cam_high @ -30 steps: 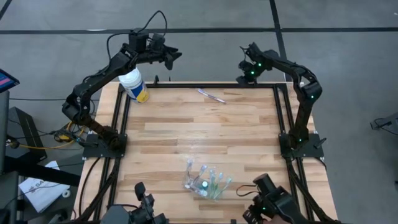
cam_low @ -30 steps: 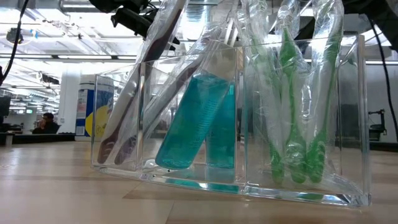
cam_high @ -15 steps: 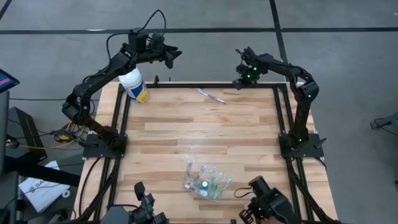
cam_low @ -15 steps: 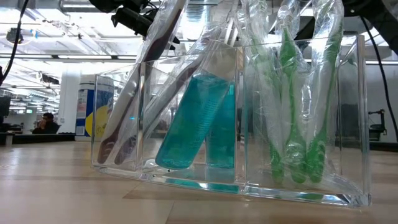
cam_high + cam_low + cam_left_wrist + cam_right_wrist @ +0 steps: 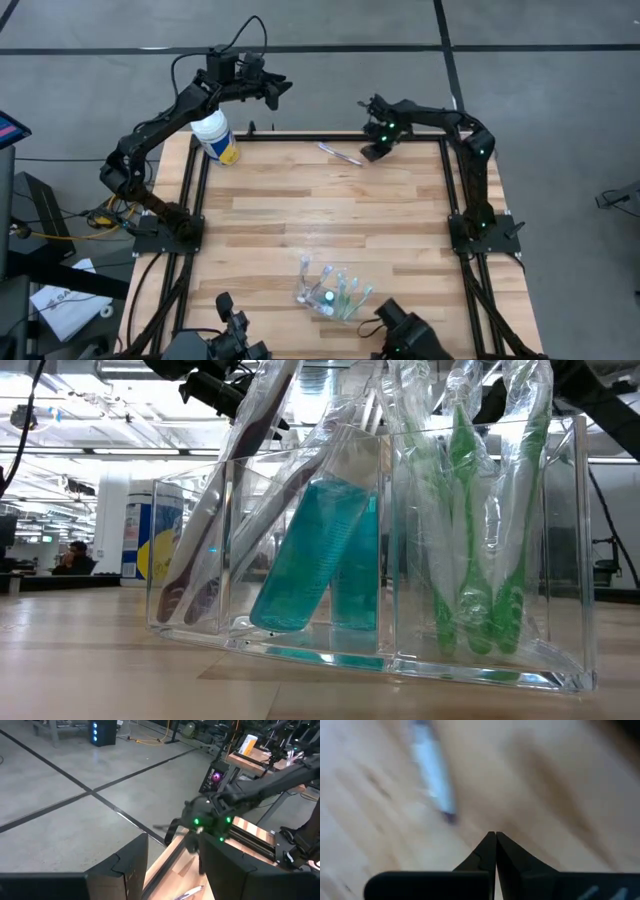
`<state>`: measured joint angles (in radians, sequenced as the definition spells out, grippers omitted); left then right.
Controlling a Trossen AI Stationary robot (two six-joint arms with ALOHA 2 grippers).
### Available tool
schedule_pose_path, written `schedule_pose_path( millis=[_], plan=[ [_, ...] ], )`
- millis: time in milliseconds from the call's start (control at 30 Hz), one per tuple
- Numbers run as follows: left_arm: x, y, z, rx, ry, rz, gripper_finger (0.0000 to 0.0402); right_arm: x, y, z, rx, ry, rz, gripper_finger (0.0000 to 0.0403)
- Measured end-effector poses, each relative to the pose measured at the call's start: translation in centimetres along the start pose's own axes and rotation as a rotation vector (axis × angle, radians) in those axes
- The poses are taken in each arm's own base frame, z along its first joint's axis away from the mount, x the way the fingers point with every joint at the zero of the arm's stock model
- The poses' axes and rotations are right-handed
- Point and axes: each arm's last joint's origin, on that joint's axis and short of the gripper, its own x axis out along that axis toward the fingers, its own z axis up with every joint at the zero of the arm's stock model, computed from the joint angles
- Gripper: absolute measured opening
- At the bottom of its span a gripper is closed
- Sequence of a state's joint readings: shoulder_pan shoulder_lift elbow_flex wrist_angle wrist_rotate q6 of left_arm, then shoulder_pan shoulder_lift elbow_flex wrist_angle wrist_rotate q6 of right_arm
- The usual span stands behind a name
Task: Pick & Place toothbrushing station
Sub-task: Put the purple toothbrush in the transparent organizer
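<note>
Clear toothbrush holder [image 5: 333, 288] parked near the table's near edge, green brushes [image 5: 470, 530] and teal tubes [image 5: 310, 555] upright inside, one wrapped toothbrush [image 5: 340, 154] stranded far off by the back rail. Right gripper [image 5: 372, 150] hovering just beside that stray, pinched shut on nothing, probably lining up a pick. Left gripper [image 5: 278, 88] idling past the back edge near the white canister [image 5: 215, 137], parted and empty.

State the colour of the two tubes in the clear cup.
Teal-blue. The tubes lean in the cup's middle section; the low view shows them best.

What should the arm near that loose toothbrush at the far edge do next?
Probably open its fingers first. The right gripper hangs beside the wrapped toothbrush lying loose on the table, fingers shut on nothing. It can't grasp the brush shut, and the clear cup waits at the near edge.
</note>
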<state>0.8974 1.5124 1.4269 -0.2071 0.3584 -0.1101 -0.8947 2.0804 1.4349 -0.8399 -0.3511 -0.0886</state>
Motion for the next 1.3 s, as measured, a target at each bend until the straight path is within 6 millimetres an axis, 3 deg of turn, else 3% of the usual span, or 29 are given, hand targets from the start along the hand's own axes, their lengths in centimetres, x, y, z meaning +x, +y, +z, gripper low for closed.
schedule_pose_path(
  millis=[133, 567, 700, 867, 967, 1133, 1300],
  plan=[
    [0.0, 0.0, 0.0, 0.005, 0.001, 0.000, 0.0172, 0.5, 1.0, 0.7, -0.024, -0.051, -0.007, 0.0000],
    [0.0, 0.0, 0.0, 0.007, 0.001, -0.001, 0.0172, 0.4, 0.7, 1.2, 0.030, -0.100, -0.013, 0.0000],
    [0.0, 0.0, 0.0, 0.008, 0.001, -0.002, 0.0172, 1.7, 1.2, 1.4, 0.043, -0.085, 0.002, 0.0000],
    [0.0, 0.0, 0.0, 0.008, 0.002, -0.004, 0.0172, 2.0, 2.5, 1.7, 0.008, -0.048, -0.004, 0.0000],
    [0.0, 0.0, 0.0, 0.008, 0.001, -0.004, 0.0172, 2.5, 3.8, 1.7, -0.025, -0.032, 0.103, 0.0000],
    [0.0, 0.0, 0.0, 0.023, 0.002, -0.004, 0.0172, 2.2, 8.2, 0.3, -0.369, 0.094, 0.338, 0.0000],
    [0.0, -0.1, -0.1, -0.002, 0.008, -0.039, 0.0172, 1.3, 7.2, 1.6, -0.281, -0.029, 0.257, 0.0000]
  ],
)
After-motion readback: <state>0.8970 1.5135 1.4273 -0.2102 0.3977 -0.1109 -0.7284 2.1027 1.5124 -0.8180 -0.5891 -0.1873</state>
